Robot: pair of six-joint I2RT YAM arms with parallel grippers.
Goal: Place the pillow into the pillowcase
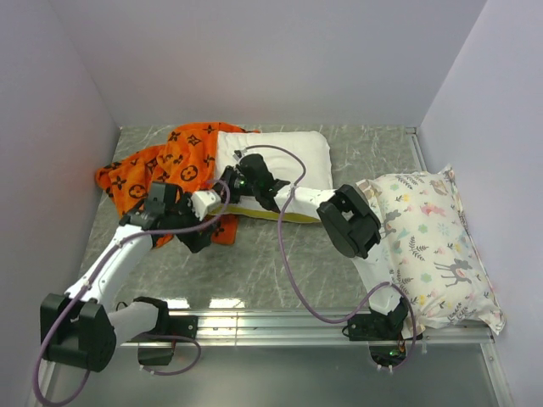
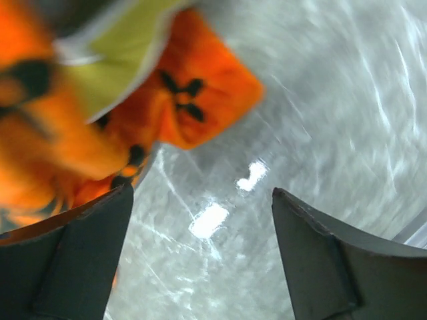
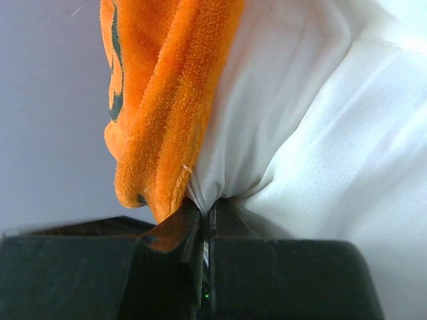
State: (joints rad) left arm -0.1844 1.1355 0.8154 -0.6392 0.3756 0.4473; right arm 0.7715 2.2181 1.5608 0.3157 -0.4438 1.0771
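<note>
In the top view we find the pillow point(image 1: 284, 161) lying on the tabletop point(image 1: 271, 271) at upper centre of the frame, with its yellow band point(image 1: 284, 217) along the lower edge. The pillowcase point(image 1: 165, 165) lies crumpled at upper left and overlaps the left end of the pillow. The right end effector point(image 3: 207, 212) is fully closed. In the right wrist view we see it pinching a gathered fold of white pillow fabric, with the orange hem of the pillowcase pressed against the same pinch on the left side. The left end effector point(image 2: 200, 200) is wide open and holds nothing. In the left wrist view we see bare tabletop between its fingers point(image 2: 87, 240), and a blurred orange corner with the yellow band at upper left of the frame. In the top view it sits by the lower corner of the pillowcase. A second pillow point(image 1: 433, 242), printed with deer and plants, lies at the right edge of the frame, well apart from the pillowcase.
</note>
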